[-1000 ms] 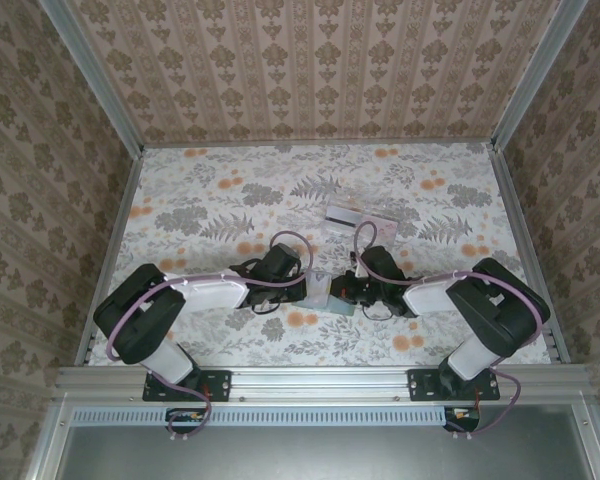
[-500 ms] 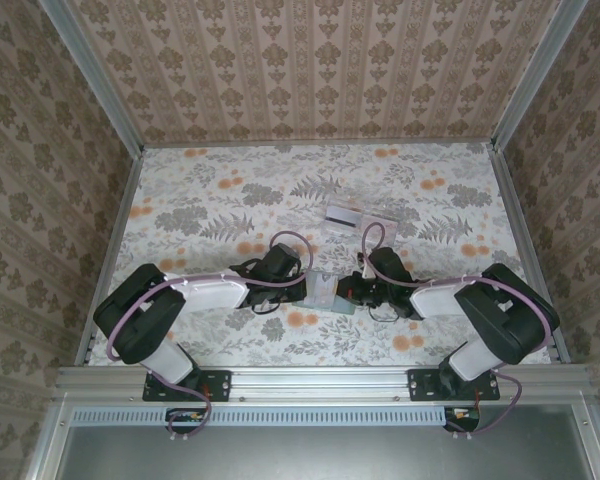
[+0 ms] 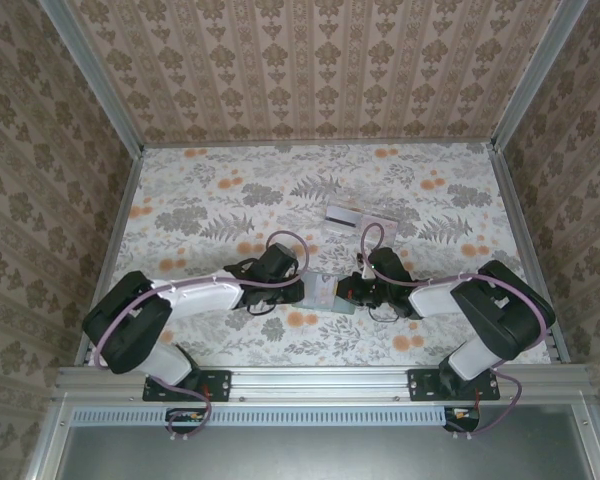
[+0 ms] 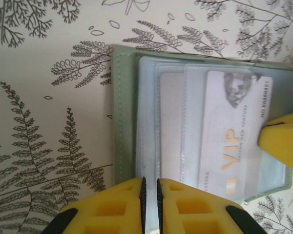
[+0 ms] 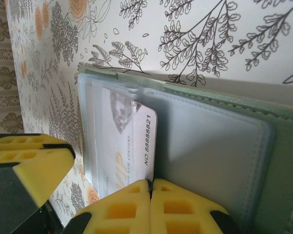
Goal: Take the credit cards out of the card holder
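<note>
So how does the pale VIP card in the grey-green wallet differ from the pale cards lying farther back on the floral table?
The pale VIP-printed plastic card sits in a clear slot of the grey-green folding wallet; the pale loose cards lie bare on the floral table. The VIP card shows lettering and a number; one loose card shows a dark stripe. All are flat, pale rectangles.

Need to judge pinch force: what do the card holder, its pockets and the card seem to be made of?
Card holder: sage-green, matte, probably leather or an imitation, going by the stitched edge. Pockets: likely soft, translucent bluish plastic, since what is inside shows through faintly. Card: looks like stiff pale plastic with a slight sheen and printed lettering.
</note>
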`<act>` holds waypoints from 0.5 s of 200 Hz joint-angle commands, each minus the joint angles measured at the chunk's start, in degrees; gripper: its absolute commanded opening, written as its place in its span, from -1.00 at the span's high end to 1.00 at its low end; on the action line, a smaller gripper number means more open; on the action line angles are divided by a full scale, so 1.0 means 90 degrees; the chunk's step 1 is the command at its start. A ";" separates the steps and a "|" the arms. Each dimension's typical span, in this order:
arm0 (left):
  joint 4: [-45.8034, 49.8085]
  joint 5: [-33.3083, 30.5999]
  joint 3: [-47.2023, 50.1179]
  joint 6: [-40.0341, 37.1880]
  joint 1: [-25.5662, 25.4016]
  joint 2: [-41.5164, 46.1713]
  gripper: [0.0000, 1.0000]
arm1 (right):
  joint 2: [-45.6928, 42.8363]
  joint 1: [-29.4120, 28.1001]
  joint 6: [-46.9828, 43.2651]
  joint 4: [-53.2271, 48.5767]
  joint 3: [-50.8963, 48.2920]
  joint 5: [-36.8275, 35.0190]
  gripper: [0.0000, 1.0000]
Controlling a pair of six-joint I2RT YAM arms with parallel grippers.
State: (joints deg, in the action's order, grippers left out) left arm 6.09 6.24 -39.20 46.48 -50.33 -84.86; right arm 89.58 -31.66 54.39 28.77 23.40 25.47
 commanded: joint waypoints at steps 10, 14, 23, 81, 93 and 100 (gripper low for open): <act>0.0251 0.0037 -0.0416 -0.0285 -0.0157 0.0054 0.62 | 0.0144 0.0031 -0.0032 -0.0012 0.0133 0.0062 1.00; 0.0256 0.0044 -0.0451 -0.0299 -0.0169 0.0015 0.62 | 0.0158 0.0031 -0.0038 -0.0009 0.0134 0.0065 1.00; 0.0236 0.0075 -0.0537 -0.0335 -0.0209 -0.0091 0.62 | 0.0155 0.0031 -0.0038 -0.0028 0.0144 0.0073 1.00; 0.0094 0.0286 -0.0700 -0.0227 -0.0286 -0.0903 0.71 | 0.0100 0.0036 -0.0115 -0.0160 0.0183 0.0050 1.00; 0.0129 0.0275 -0.0680 -0.0176 -0.0286 -0.1013 0.73 | 0.0105 0.0041 -0.0125 -0.0166 0.0183 0.0059 1.00; 0.0158 0.0243 -0.0655 -0.0157 -0.0286 -0.1039 0.74 | 0.0106 0.0051 -0.0145 -0.0172 0.0184 0.0060 1.00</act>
State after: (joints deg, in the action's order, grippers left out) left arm 6.31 7.79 -44.58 44.97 -52.53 -92.64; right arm 90.08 -31.66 54.15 28.93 23.99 25.96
